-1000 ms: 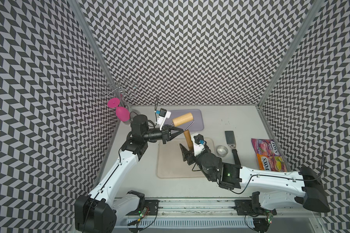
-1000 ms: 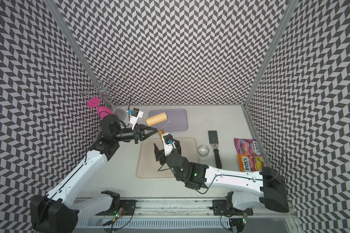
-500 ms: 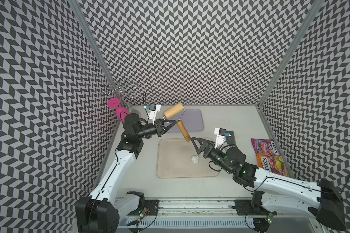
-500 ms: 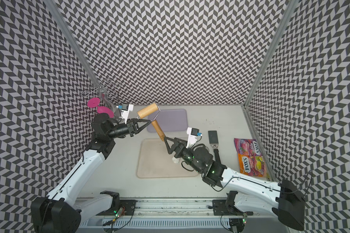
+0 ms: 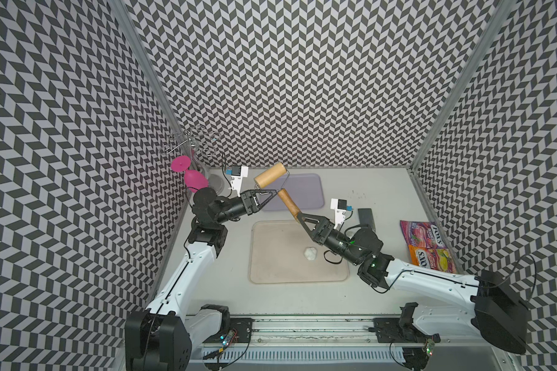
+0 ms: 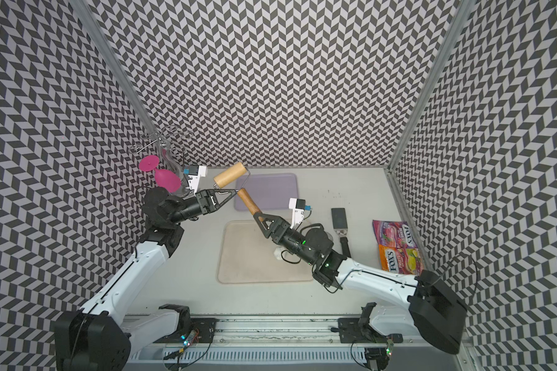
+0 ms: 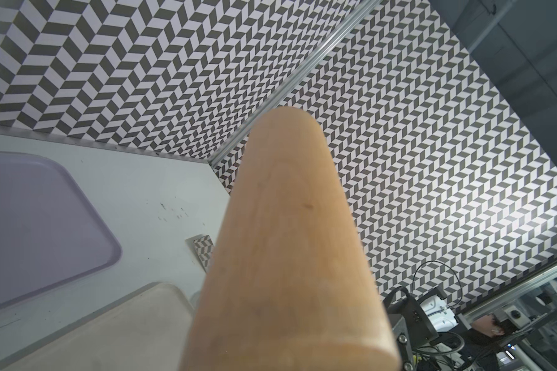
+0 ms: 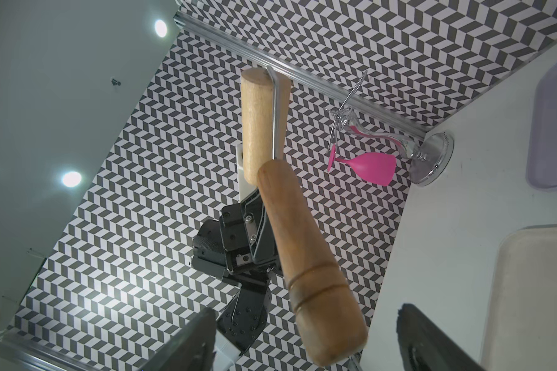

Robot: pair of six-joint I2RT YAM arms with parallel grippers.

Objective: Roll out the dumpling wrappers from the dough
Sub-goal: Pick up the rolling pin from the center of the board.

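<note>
Right tool [image 5: 298, 216] nearer roller [image 5: 270, 177]; FOX'S bags [image 5: 430, 258]

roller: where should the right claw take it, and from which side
The wooden handle, around its thick grooved free end, coming from that end along its axis. The left claw is shut at the neck of the roller, so the upper part is taken. The handle points straight at the open right claw.

dough [image 5: 310, 253] on near tray [image 5: 270, 266] | far tray [image 5: 306, 189] behind it | scraper [image 5: 366, 217] right of trays | candy bags [image 5: 428, 247] rightmost
</note>
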